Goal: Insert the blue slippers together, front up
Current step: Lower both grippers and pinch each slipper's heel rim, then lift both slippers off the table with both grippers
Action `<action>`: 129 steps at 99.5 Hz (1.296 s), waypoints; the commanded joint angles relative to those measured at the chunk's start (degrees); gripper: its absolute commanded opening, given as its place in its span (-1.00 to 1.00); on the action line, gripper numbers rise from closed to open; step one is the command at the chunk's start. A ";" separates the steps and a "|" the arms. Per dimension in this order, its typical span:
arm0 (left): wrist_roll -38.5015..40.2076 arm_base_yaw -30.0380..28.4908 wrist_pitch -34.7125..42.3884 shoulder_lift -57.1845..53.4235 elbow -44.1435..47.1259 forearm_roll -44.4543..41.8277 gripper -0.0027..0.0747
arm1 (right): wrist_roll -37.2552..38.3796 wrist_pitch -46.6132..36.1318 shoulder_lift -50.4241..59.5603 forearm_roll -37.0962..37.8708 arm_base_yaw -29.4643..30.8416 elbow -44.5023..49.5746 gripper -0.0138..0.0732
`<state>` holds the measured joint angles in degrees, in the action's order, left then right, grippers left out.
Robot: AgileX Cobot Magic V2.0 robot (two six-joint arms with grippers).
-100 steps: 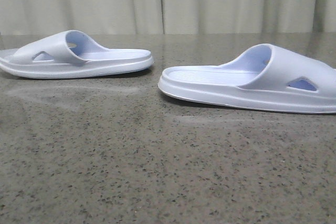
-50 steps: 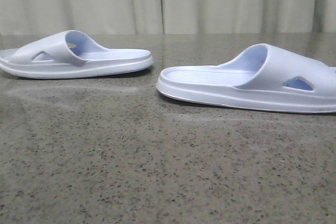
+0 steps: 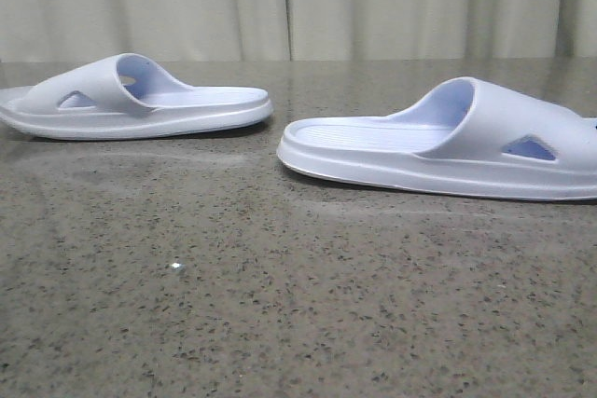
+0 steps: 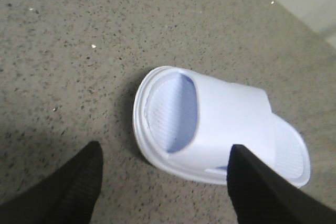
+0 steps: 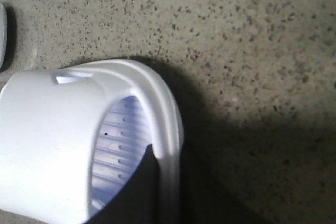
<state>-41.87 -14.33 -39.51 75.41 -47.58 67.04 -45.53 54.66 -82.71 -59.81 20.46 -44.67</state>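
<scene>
On the speckled stone table point(image 3: 280, 314), two blue slippers lie sole-down. Taking the left slipper point(image 3: 140, 104) as marker: the right slipper point(image 3: 448, 142) sits to its right and nearer the camera, a clear gap between them, heel ends facing each other, straps and toes pointing outward. A pale curtain point(image 3: 280, 2) hangs behind the left slipper. In the left wrist view, the left gripper point(image 4: 165, 153) hangs over the left slipper, jaws spread wide and holding nothing; one finger point(image 4: 252, 187) overlaps the strap edge, the other stands off over bare table. In the right wrist view, the right slipper fills the left half of the frame very close, with dark shapes on either side of its toe rim that may be fingers. I cannot tell whether the right gripper is wide, narrow or gripping. Judgement: the step in hand is securing each slipper before joining them. To do it well, centre the left jaws across the strap or sole edge, not a corner, so the soft foam does not twist. Lift both slippers level, turn one so the toes agree, then slide one under the other's strap with the fronts pointing up. Count: slippers, two; grippers plainly seen, one; table, one; curtain, one.
</scene>
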 commanded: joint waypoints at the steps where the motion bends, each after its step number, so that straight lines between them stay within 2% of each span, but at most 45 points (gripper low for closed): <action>1: -8.31 -3.37 -6.63 3.68 -2.89 12.89 0.22 | -0.92 -0.27 1.36 -2.21 0.48 -1.67 -0.93; 21: -10.71 -3.91 -13.26 13.09 -7.10 15.44 0.08 | -1.44 -0.65 1.36 -2.30 0.48 -1.67 -0.93; 46: -10.80 -2.08 -18.71 21.83 -13.17 15.10 0.08 | -1.47 -1.24 0.53 -2.30 0.48 -1.67 -0.93; 75: -10.80 -0.18 -18.24 25.24 -14.22 15.08 0.07 | -1.98 -1.39 0.53 -2.30 0.48 -1.67 -0.93; 80: -10.80 -0.18 -18.60 25.32 -14.22 14.96 0.01 | -1.98 -1.39 0.53 -2.30 0.48 -1.67 -0.93; 87: -10.80 -0.18 -19.03 25.32 -14.22 14.96 -0.20 | -1.98 -1.39 0.53 -2.30 0.48 -1.67 -0.93; 94: -10.80 -0.18 -19.44 25.32 -14.22 14.94 -0.56 | -1.98 -1.39 0.53 -2.30 0.48 -1.67 -0.93; 95: -10.80 -0.18 -19.60 25.32 -14.22 14.84 -0.69 | -1.98 -1.39 0.53 -2.30 0.48 -1.67 -0.93; 96: -10.80 -0.18 -19.71 25.32 -14.22 14.84 -0.69 | -1.98 -1.39 0.53 -2.30 0.48 -1.67 -0.93; 99: -10.92 -0.18 -20.00 25.32 -14.22 14.84 -0.90 | -1.98 -1.39 0.53 -2.30 0.48 -1.67 -0.93; 129: -12.31 -0.18 -22.29 22.77 -14.22 14.23 -0.89 | -1.98 1.20 0.65 -4.49 0.48 -3.19 -0.93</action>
<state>-53.68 -14.93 -58.69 102.23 -60.41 78.69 -46.64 54.31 -83.39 -61.03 20.46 -45.27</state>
